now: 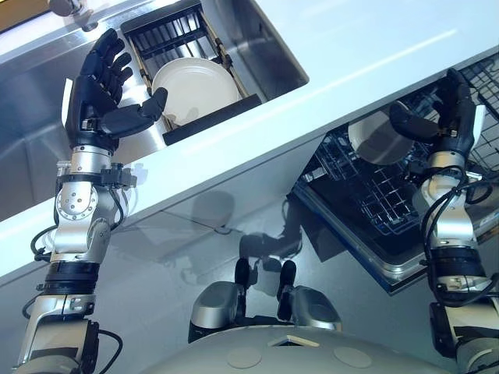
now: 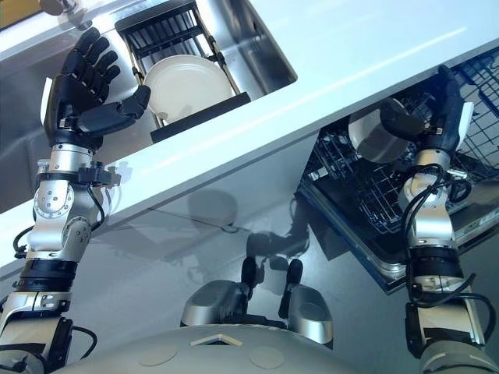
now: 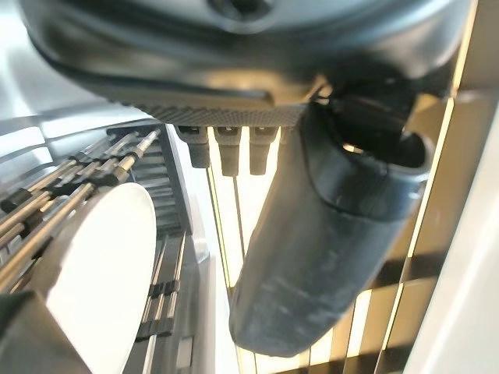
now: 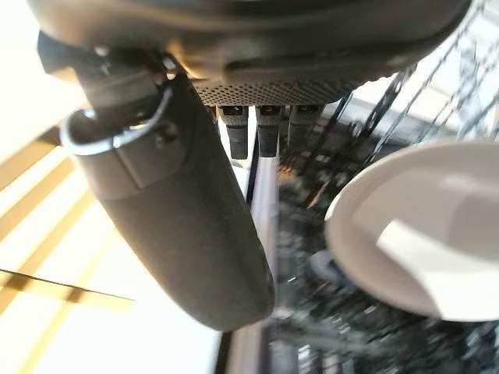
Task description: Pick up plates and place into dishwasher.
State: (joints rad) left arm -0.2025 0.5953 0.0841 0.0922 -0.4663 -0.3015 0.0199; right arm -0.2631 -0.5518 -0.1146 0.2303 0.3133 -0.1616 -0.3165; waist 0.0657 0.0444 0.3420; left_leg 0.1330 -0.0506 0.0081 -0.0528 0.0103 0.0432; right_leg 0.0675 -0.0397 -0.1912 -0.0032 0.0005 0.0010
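A white plate (image 1: 195, 87) leans in the black drying rack (image 1: 164, 35) inside the steel sink (image 1: 265, 47); the left wrist view shows the same plate (image 3: 93, 273) beside the rack's rods. My left hand (image 1: 100, 89) is raised just left of it, fingers straight, thumb spread toward the plate's rim, holding nothing. A second white plate (image 1: 378, 140) stands in the pulled-out dishwasher rack (image 1: 366, 195) under the counter. My right hand (image 1: 446, 109) hovers right of that plate, open, thumb pointing at it; the plate (image 4: 421, 226) lies just past the thumb.
A white counter (image 1: 351, 62) runs across between the sink and the dishwasher. A tap base (image 1: 70, 9) stands at the sink's far edge. The dishwasher rack's blue frame edge (image 1: 351, 245) juts out over the grey floor (image 1: 171, 257).
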